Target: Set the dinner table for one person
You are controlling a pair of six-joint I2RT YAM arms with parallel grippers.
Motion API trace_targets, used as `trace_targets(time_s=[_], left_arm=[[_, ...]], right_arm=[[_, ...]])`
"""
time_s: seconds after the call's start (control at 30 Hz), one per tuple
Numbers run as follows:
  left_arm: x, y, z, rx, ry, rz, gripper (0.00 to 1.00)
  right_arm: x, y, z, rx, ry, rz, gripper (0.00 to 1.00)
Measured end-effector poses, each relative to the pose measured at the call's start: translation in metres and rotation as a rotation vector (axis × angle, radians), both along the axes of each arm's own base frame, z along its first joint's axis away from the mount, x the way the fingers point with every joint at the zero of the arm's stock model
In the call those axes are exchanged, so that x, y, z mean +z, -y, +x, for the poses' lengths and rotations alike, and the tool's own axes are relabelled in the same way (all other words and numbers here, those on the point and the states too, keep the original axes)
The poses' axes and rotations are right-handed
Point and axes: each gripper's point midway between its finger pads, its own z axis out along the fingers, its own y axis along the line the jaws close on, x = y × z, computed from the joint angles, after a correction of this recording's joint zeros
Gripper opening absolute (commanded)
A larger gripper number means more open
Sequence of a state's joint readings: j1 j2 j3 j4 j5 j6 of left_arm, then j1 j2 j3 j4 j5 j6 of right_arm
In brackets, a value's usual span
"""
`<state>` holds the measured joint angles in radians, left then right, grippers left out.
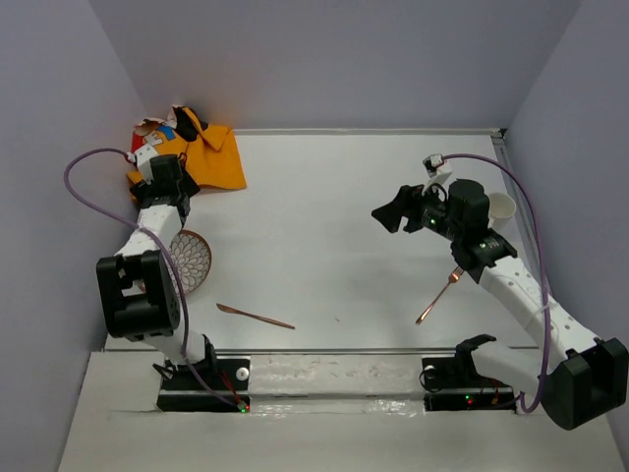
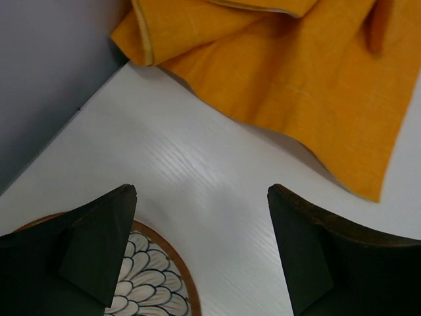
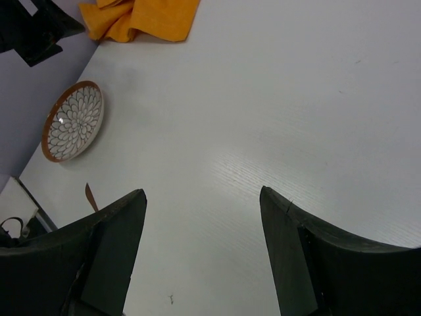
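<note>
The dinner table (image 1: 324,216) is a large white top. A flower-patterned plate with a brown rim (image 1: 190,261) lies near its left edge. A copper knife (image 1: 256,316) lies near the front and a copper fork (image 1: 438,295) at the front right. A white cup (image 1: 501,208) stands at the right behind the right arm. My left gripper (image 1: 175,197) is open and empty, between the plate (image 2: 151,283) and the orange cloth (image 2: 296,66). My right gripper (image 1: 393,211) is open and empty above bare table (image 3: 296,99), left of the cup.
The crumpled orange cloth mat (image 1: 201,157) lies in the far left corner against the grey walls. The right wrist view shows the plate (image 3: 72,120), the cloth (image 3: 141,16) and the knife's tip (image 3: 90,196). Walls enclose the table on three sides.
</note>
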<state>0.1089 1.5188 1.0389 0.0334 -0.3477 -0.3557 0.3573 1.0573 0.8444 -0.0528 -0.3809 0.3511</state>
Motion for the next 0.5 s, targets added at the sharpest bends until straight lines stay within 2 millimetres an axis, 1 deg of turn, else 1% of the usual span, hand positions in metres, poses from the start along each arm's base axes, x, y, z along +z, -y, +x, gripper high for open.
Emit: trace_targets(time_s=[0.07, 0.17, 0.23, 0.37, 0.5], left_arm=[[-0.018, -0.016, 0.000, 0.037, -0.052, 0.014, 0.91], [-0.035, -0.030, 0.003, 0.061, -0.101, 0.022, 0.89], [-0.038, -0.036, 0.007, 0.068, -0.111, 0.024, 0.88], [-0.037, -0.056, 0.022, 0.096, -0.106, 0.033, 0.88], [-0.046, -0.070, 0.028, 0.114, -0.128, 0.042, 0.88]], right_arm=[[-0.001, 0.000, 0.000, 0.000, -0.003, -0.001, 0.75], [-0.005, -0.002, 0.001, 0.004, -0.015, -0.006, 0.75], [-0.007, -0.003, 0.001, 0.007, -0.020, -0.008, 0.75], [-0.007, -0.004, 0.001, 0.011, -0.020, -0.008, 0.75], [-0.007, -0.005, 0.000, 0.012, -0.020, -0.008, 0.75]])
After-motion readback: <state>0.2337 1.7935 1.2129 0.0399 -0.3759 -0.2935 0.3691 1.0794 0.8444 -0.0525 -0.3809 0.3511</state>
